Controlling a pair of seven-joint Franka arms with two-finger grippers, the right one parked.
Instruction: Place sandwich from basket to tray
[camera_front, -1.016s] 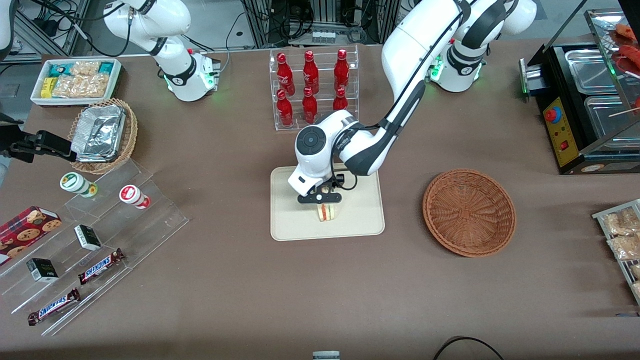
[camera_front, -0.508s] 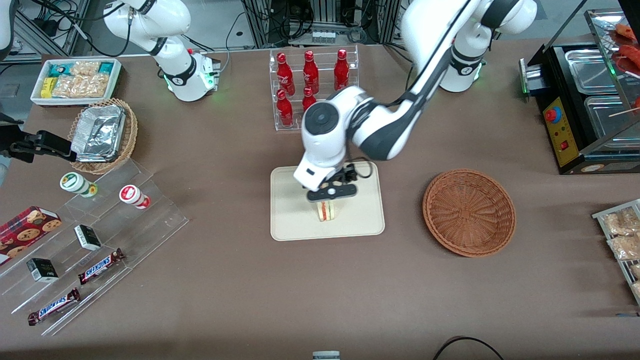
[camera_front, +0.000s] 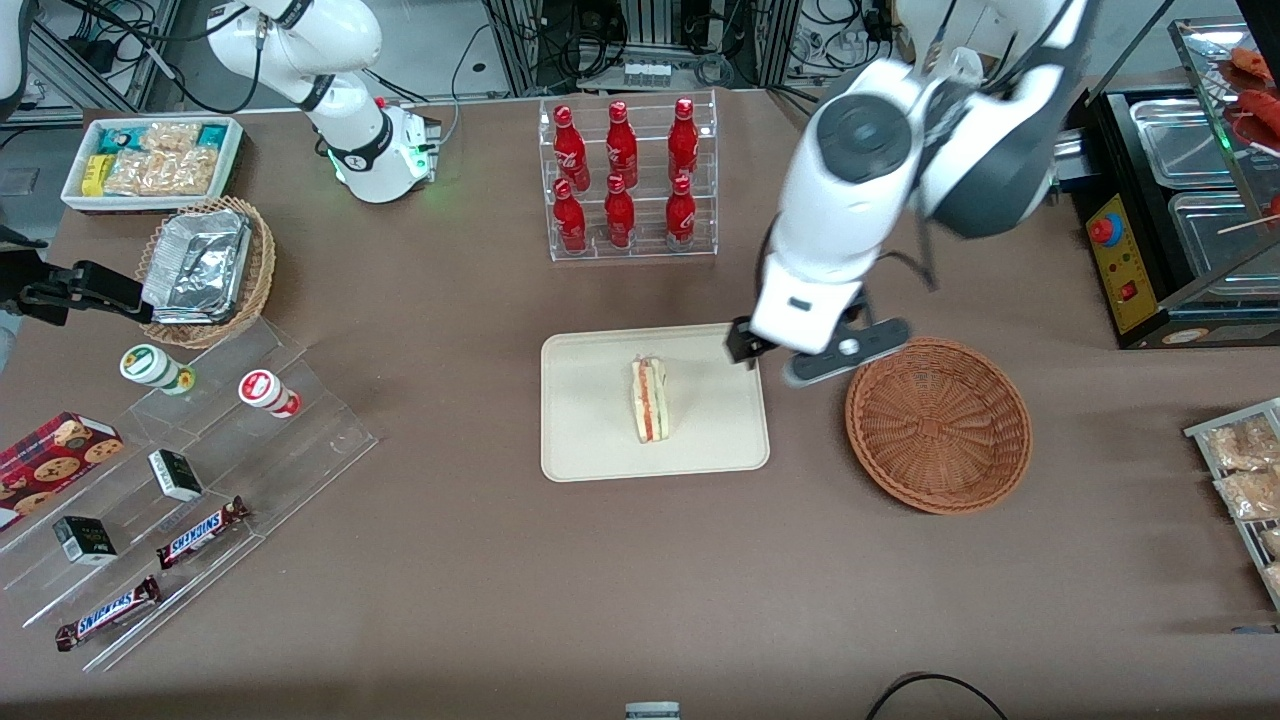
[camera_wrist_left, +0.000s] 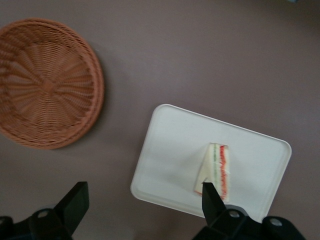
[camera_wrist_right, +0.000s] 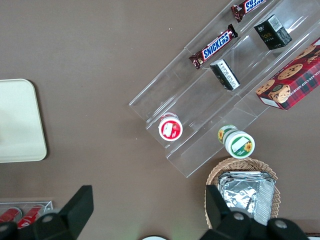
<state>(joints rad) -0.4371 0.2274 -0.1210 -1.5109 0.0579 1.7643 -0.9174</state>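
The sandwich (camera_front: 651, 401), a pale cream wedge with red and green stripes, lies on the cream-beige tray (camera_front: 590, 440) in the front view. It also shows in the left wrist view (camera_wrist_left: 216, 170) on the tray (camera_wrist_left: 170, 150). The reddish-brown wicker basket (camera_front: 938, 424) stands empty beside the tray, toward the working arm's end; it also shows in the left wrist view (camera_wrist_left: 44, 85). My left gripper (camera_front: 818, 358) is open and empty, raised high above the table between the tray and the basket. In its own wrist view the gripper (camera_wrist_left: 142, 202) has its fingers wide apart.
A clear rack of red bottles (camera_front: 625, 180) stands farther from the front camera than the tray. A tan basket with foil trays (camera_front: 205, 268), a white snack bin (camera_front: 150, 160) and a clear stepped display with candy bars (camera_front: 200, 470) lie toward the parked arm's end. A black food warmer (camera_front: 1170, 200) stands toward the working arm's end.
My left gripper has let go of the sandwich, risen and swung away from over the tray toward the basket. The sandwich stays on the tray.
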